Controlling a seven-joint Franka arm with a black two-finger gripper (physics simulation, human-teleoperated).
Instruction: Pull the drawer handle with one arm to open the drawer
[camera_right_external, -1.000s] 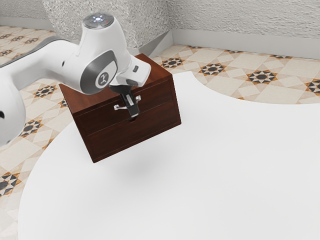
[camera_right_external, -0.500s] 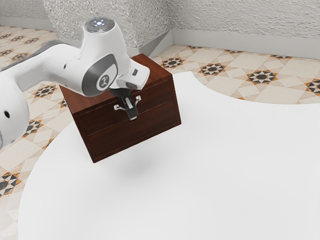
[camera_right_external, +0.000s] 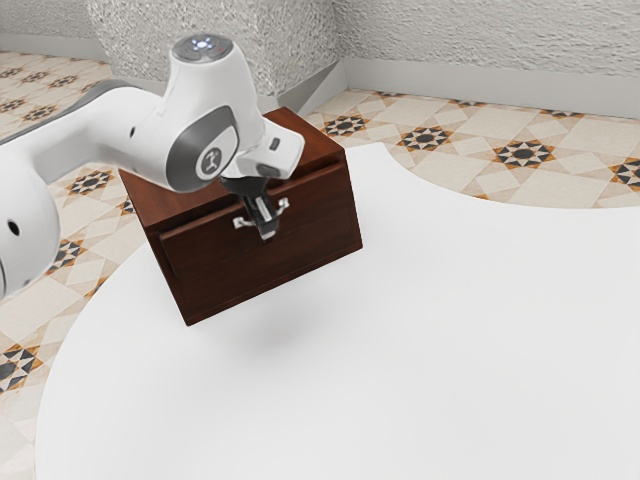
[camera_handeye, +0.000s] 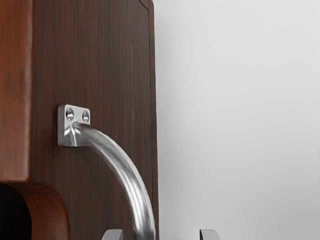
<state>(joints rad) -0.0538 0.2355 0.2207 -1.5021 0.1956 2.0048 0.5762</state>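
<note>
End effector (camera_right_external: 263, 222) open, fingers (camera_handeye: 112, 234) astride the handle (camera_handeye: 127, 175), not clamping it; drawer (camera_right_external: 310, 215) sits in the cabinet (camera_right_external: 318, 150) on the desk (camera_right_external: 420, 340), front just proud; opening judged barely begun; most of pull remains.

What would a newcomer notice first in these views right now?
The big white arm stands out first, reaching in from the exterior view's left to a dark wooden drawer box at the edge of the white table. Next comes the black gripper at the curved metal handle, which runs between its open fingers. The upper drawer looks slightly pulled out.
</note>
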